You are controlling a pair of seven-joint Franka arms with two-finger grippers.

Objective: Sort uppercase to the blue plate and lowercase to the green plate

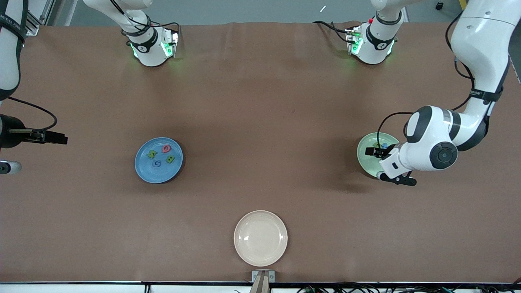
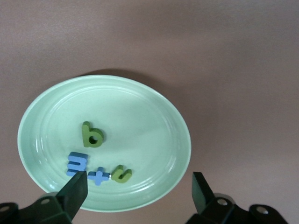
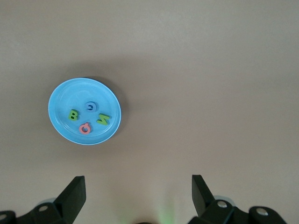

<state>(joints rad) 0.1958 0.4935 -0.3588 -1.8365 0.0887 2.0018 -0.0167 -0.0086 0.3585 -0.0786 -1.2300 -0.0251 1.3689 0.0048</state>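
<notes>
Letters look like thin foam or light plastic cutouts: near weightless, stiff enough to pinch, flat on glazed plates so they may skid. My call: take them across a straight stroke, edge to edge, not over the open loops.

Landmark = cream plate (image 1: 260, 238), bare, at the front camera's edge of the tabletop (image 1: 260, 101).

- blue plate (image 1: 158, 160): farther from the camera than the cream plate, toward the right arm's end. Holds all four uppercase: red Q (image 1: 166, 149), green N (image 1: 152, 154), green B (image 1: 169, 159), blue G (image 1: 156, 163). Glossy, speckled, shallow rim.
- green plate (image 1: 366, 156): farther than the cream plate, toward the left arm's end. Holds four lowercase: green p-like letter (image 2: 92, 134), blue three-pronged piece (image 2: 77, 163), blue x (image 2: 98, 176), green n (image 2: 121, 174). The last three lie in a tight row, touching or nearly so.
- left end effector (image 2: 139, 186): over the green plate's rim, fingers spread, holding nothing.
- right end effector (image 3: 138, 189): spread, empty, over bare tabletop at the right arm's end; that arm is moving.

Sorting looks complete. No loose letters on the brown matte tabletop.
</notes>
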